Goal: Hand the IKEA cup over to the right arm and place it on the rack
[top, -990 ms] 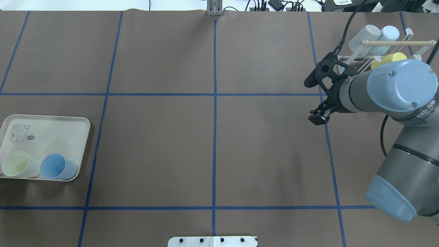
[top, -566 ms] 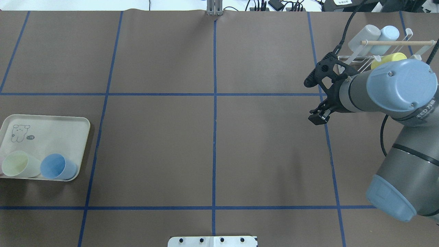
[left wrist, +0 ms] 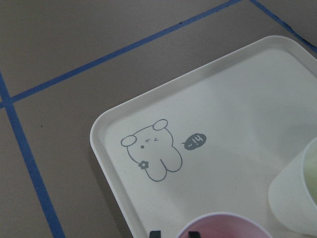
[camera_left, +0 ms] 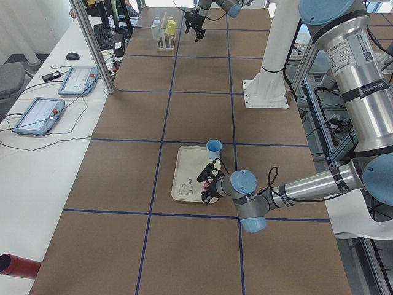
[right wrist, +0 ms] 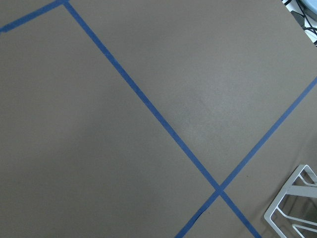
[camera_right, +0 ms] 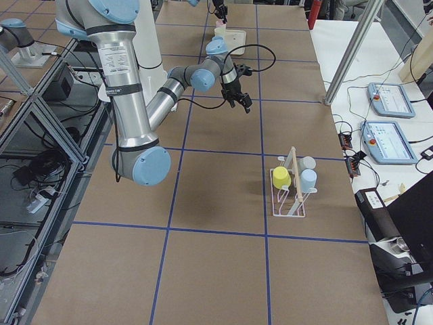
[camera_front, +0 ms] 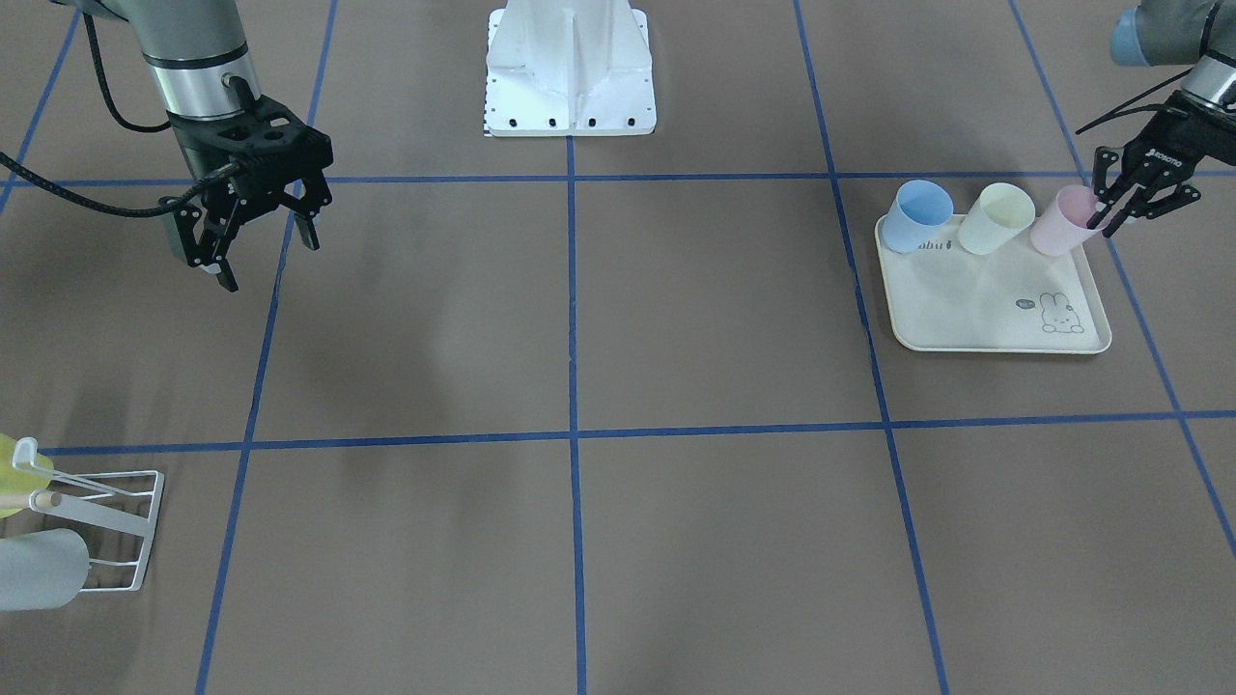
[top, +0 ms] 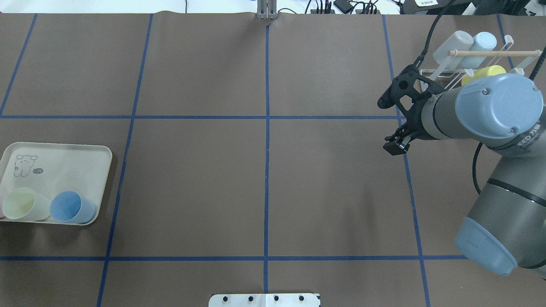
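Exterior front-facing view, upper right: finding the left gripper (camera_front: pixel 1106 220) tilting down at the pink cup (camera_front: pixel 1057 230). Poking one thin black finger inside the round rim, with the other outside and a small gap showing, so not squeezing the wall yet.

Standing in a row along the top edge of the smooth cream tray (camera_front: pixel 975 304) with rounded corners and a rabbit drawing: a blue cup (camera_front: pixel 917 217), a pale yellow cup (camera_front: pixel 999 220), then the pink cup at the right end, close to the tray's rim.

Upper left of the same view: finding the right gripper (camera_front: pixel 266 256) spreading its chunky black fingers wide, holding nothing, hanging over a blue tape line.

Overhead view, upper right: seeing the white wire rack (top: pixel 490 53) with a wooden rod on top, near the table's far corner. Carrying a grey cup (top: pixel 454 44), a light blue cup (top: pixel 484 42) and a yellow cup (top: pixel 482 73).

Lying flat between them: the dull brown table cover (top: pixel 192 183), crossed by blue tape lines, with tray and rack well apart at opposite sides.
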`<state>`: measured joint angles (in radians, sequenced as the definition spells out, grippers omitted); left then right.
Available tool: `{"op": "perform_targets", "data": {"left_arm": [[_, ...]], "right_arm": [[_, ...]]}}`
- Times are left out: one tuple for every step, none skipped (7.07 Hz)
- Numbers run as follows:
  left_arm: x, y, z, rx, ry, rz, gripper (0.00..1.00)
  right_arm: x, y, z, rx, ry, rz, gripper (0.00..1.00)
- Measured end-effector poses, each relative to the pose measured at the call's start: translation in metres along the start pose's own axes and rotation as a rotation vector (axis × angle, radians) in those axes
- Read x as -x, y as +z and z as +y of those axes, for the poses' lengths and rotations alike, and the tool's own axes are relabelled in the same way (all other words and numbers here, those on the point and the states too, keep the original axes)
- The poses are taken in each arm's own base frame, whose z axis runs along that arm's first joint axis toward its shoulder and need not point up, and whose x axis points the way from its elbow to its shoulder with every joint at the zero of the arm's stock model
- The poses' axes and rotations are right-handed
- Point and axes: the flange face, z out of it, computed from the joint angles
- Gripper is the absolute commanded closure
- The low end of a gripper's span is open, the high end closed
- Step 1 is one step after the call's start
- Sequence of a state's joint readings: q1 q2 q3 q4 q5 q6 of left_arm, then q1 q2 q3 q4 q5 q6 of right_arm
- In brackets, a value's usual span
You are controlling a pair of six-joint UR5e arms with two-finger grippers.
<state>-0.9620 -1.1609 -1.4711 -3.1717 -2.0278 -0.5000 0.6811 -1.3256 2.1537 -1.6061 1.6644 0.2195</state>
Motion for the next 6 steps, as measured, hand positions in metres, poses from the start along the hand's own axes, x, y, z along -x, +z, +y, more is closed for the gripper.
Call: {"op": "perform_targets", "data": {"left_arm": [[-0.002, -0.001, 0.001, 0.006, 0.002, 0.017, 1.0], [-0.004, -0.002, 0.001, 0.012, 0.004, 0.041, 1.0], [-0.007, -0.004, -0.001, 0.019, 0.004, 0.069, 1.0], [-0.006, -0.01, -0.006, 0.008, -0.002, 0.079, 1.0], [0.001, -0.021, -0.015, -0.021, -0.017, 0.075, 1.0], [0.005, -0.036, -0.031, -0.058, -0.035, 0.079, 1.0]], "right_arm": [[0.0, 0.0, 0.0, 0.0, 0.0, 0.0, 0.01], [0.0, 0.0, -0.001, -0.002, 0.0, 0.0, 0.01], [0.0, -0.001, -0.002, -0.003, 0.0, -0.001, 0.01], [0.001, -0.001, -0.002, -0.005, 0.001, -0.001, 0.01], [0.001, -0.002, -0.004, -0.008, 0.001, -0.002, 0.01], [0.002, -0.004, -0.006, -0.014, 0.001, -0.004, 0.01]]}}
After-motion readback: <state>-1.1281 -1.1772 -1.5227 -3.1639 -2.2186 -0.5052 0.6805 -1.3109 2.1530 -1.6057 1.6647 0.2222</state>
